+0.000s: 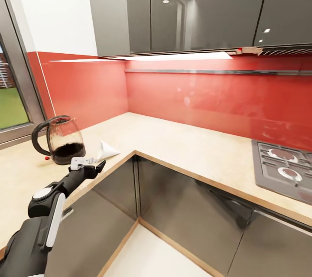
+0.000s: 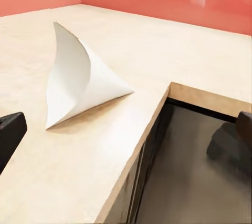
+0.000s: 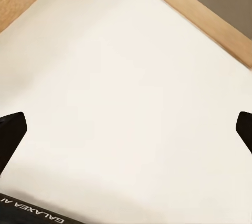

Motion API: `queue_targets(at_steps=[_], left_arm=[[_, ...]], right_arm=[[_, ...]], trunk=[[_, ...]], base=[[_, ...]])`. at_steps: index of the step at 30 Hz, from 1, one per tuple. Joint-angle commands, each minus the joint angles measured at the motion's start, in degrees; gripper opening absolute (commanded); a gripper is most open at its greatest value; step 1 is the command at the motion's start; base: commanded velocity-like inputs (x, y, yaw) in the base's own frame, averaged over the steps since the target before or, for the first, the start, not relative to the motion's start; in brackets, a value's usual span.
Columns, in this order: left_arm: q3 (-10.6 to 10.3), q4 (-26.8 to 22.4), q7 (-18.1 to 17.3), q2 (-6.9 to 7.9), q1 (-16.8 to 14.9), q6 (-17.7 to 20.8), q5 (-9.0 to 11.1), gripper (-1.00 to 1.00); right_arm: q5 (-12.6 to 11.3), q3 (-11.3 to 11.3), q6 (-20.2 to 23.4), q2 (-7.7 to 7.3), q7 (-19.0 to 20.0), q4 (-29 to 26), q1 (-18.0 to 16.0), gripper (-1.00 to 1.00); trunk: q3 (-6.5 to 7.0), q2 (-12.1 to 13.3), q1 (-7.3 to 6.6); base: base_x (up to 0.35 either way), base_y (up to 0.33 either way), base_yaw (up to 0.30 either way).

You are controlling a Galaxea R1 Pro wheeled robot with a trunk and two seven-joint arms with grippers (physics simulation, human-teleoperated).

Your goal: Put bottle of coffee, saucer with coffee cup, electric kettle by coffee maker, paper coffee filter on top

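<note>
The left tool (image 1: 93, 165) reaches out over the front edge of the counter (image 1: 182, 142), near the inner corner where the two runs of light wood worktop meet. Its two dark fingers (image 2: 9, 134) stand wide apart with nothing between them, so it is released.

Just ahead of the left tool lies the paper coffee filter (image 2: 79, 79), also seen in the head view (image 1: 105, 150). It is a thin white paper cone lying on its side on the counter, its pointed tip turned toward the counter's inner corner and its open mouth curling upward into a peak. It is not touched by the fingers.

Beyond the left tool and a little to its left stands the electric kettle (image 1: 63, 140), upright on the counter: a rounded see-through body with dark liquid in the lower part, a black curved handle on the side away from the filter. The kettle and the filter are near each other but apart.

The right tool (image 3: 126, 129) points down at a pale floor (image 3: 121, 87) edged by a wooden strip; its black fingertips sit far apart, holding nothing.
</note>
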Motion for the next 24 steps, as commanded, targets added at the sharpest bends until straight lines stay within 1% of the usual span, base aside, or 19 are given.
queue_targets(at_steps=[1,6,14,24], left_arm=[[0.1,-0.05,-0.29,0.3,-0.05,0.37,0.05,1.0],[0.12,-0.02,-0.29,0.72,-0.05,0.37,0.05,1.0],[0.05,0.03,-0.29,0.81,-0.05,0.37,0.11,1.0],[-0.02,0.04,-0.29,0.83,-0.05,0.37,0.13,1.0]], right_arm=[[0.48,0.13,-0.23,-0.04,-0.08,0.02,-0.03,1.0],[0.48,0.13,-0.26,-0.04,-0.1,0.03,-0.03,1.0],[0.48,0.13,-0.24,-0.04,-0.13,0.03,-0.03,1.0],[0.48,0.13,-0.27,-0.04,-0.13,0.03,-0.03,1.0]], trunk=[[-0.06,-0.03,0.02],[-0.06,-0.03,0.02],[-0.06,-0.03,0.02],[-0.06,-0.03,0.02]], base=[[0.106,0.057,0.0],[0.051,0.027,0.0],[0.087,0.066,0.0],[0.047,0.005,0.0]])
